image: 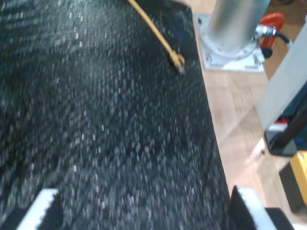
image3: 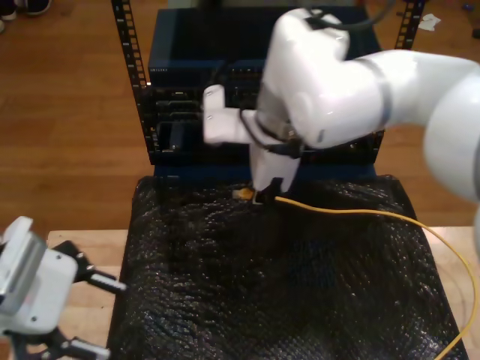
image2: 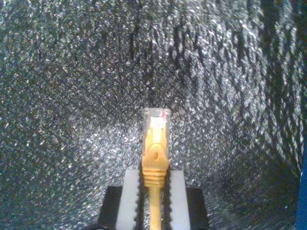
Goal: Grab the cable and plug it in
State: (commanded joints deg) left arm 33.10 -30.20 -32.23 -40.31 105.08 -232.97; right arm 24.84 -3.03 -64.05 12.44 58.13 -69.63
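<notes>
While its white ribbed pads clamp the yellow boot behind the clear plug, the second gripper holds the cable just above the black mat. The plug is a small transparent block with a molded yellow strain relief behind it. From the mat's far edge the thin orange-yellow cord trails over the mat to the exterior view's right, off the mat's edge and down toward that view's lower right corner. The first gripper hangs over the mat's near part with its serrated white pads spread wide, holding nothing. The mat is glossy, pebbled like bubble wrap, and glints all over. It covers a pale wooden table. Beyond the mat's far edge stands a dark blue equipment rack with perforated black uprights, on a brown wood floor.
</notes>
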